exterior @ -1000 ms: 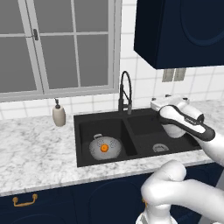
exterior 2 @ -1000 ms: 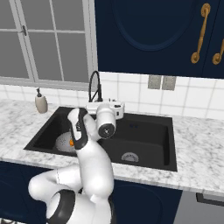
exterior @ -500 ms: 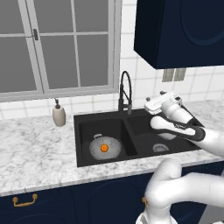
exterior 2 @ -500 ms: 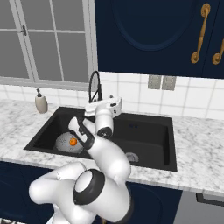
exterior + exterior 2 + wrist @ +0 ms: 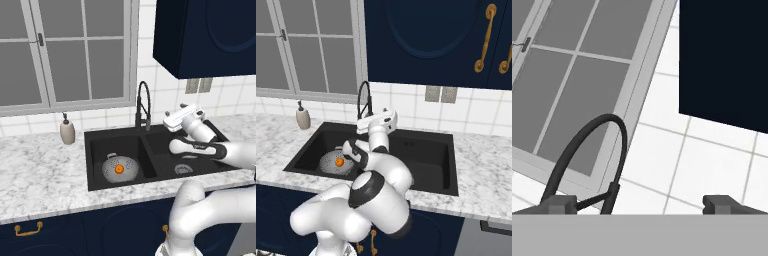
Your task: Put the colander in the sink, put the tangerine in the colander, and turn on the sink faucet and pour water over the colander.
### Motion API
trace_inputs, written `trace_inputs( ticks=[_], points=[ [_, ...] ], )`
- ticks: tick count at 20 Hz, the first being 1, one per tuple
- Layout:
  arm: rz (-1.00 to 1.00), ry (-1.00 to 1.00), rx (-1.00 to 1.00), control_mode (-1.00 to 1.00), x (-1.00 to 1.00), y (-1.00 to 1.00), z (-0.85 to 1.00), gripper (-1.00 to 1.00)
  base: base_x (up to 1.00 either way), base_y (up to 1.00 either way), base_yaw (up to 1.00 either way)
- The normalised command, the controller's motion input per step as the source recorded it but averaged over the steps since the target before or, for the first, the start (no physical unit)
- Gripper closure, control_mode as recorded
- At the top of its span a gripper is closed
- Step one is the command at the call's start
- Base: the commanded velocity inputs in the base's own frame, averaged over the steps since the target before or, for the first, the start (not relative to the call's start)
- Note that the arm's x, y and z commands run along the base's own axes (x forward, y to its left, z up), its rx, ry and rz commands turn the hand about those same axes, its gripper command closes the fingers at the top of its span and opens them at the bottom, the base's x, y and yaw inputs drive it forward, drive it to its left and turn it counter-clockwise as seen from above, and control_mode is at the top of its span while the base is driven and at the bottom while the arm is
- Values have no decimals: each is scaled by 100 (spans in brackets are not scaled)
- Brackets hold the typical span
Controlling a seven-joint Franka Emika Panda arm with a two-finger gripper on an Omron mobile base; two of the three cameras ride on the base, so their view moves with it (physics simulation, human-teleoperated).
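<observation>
Soap bottle (image 5: 67, 132) at nine o'clock on the counter, out of play. Colander (image 5: 118, 168) seated in the left basin of the sink (image 5: 165, 162), tangerine (image 5: 119, 169) inside, so placed to catch water. Faucet (image 5: 143, 106) at twelve o'clock, arched over the divider. Gripper (image 5: 176, 119) at three o'clock of the faucet, jaws wide apart and empty, likely lined up for the lever.
</observation>
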Motion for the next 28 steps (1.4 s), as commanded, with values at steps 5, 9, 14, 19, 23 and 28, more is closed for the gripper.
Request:
trace_inputs(
  ticks=[5, 9, 14, 19, 23, 28],
  points=[
    [0, 8, 0, -100, 21, 10, 8, -100, 0, 0, 0],
    [0, 5, 0, -100, 22, 12, 2, -100, 0, 0, 0],
    [0, 0, 0, -100, 21, 20, 0, -100, 0, 0, 0],
    [0, 1, 0, -100, 27, 13, 0, -100, 0, 0, 0],
    [0, 3, 0, -100, 30, 12, -4, -100, 0, 0, 0],
    [0, 2, 0, -100, 17, 26, -9, -100, 0, 0, 0]
  ],
)
